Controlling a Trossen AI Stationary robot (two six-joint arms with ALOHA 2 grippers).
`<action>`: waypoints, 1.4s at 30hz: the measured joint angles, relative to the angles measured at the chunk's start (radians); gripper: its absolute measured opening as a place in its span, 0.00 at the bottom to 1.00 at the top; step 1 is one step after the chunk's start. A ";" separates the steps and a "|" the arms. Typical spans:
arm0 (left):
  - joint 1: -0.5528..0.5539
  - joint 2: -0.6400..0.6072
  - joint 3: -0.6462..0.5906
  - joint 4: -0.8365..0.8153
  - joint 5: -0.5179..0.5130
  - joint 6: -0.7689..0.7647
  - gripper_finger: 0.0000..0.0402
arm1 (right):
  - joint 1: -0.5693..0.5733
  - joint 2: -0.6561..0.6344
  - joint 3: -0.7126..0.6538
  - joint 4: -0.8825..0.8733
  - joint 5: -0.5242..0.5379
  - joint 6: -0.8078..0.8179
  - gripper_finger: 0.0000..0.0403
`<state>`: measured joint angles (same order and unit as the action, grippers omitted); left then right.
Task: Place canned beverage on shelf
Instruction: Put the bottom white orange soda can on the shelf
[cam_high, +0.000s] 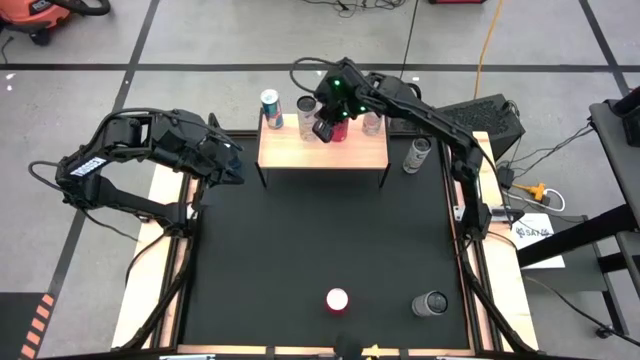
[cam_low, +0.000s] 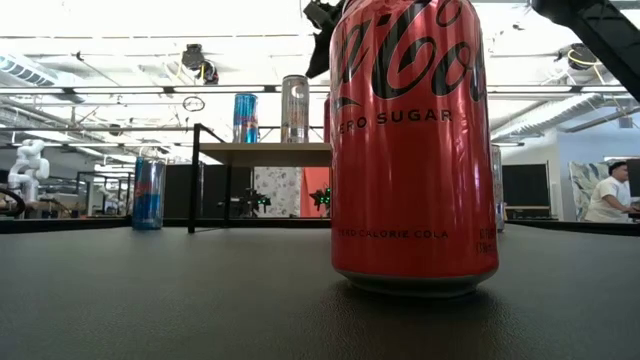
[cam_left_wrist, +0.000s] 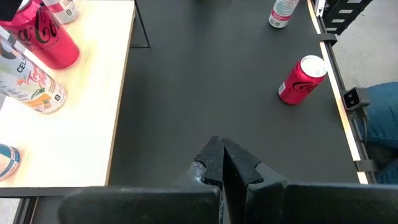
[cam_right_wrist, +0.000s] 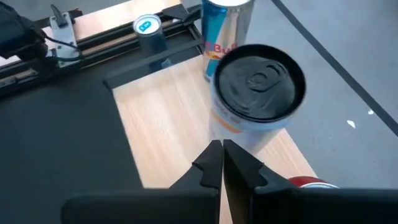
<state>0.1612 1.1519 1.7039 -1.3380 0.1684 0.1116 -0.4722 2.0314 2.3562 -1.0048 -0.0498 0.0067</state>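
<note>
Hovering, right pincer: my right gripper (cam_high: 328, 128) hangs over the back of the shelf (cam_high: 322, 152); fingers (cam_right_wrist: 210, 163) pressed together, pinching nothing
Waiting, left pincer: my left gripper (cam_high: 232, 160) sits at the table's left edge, level with the shelf; fingers (cam_left_wrist: 211, 163) pressed together, empty
Shelf: light-wood board on thin black legs at the far end of the black table (cam_high: 310, 240)
On the shelf: a blue-and-silver can (cam_high: 271, 109) at its left end; a pale can (cam_high: 306, 104) beside it; a red can (cam_left_wrist: 43, 40) directly under my right gripper; one more can (cam_high: 372, 122) at the right end, though from above it is partly hidden by my arm
Off the shelf: a pale can (cam_high: 416, 154) just right of it; a red cola can (cam_high: 337, 299) upright near the front edge; a grey-topped can (cam_high: 430, 304) to its right
</note>
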 joint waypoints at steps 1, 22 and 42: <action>0.000 0.000 0.000 0.000 0.000 0.000 0.00 | -0.004 0.001 0.000 0.003 0.000 0.000 0.00; 0.000 0.000 0.000 -0.003 0.000 0.000 0.00 | -0.011 0.041 0.000 0.028 -0.005 0.008 0.00; 0.000 0.000 0.000 -0.013 -0.001 -0.001 0.00 | -0.003 0.029 0.000 -0.002 -0.005 0.033 0.00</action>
<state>0.1612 1.1519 1.7037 -1.3514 0.1673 0.1104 -0.4754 2.0607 2.3558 -1.0070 -0.0547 0.0399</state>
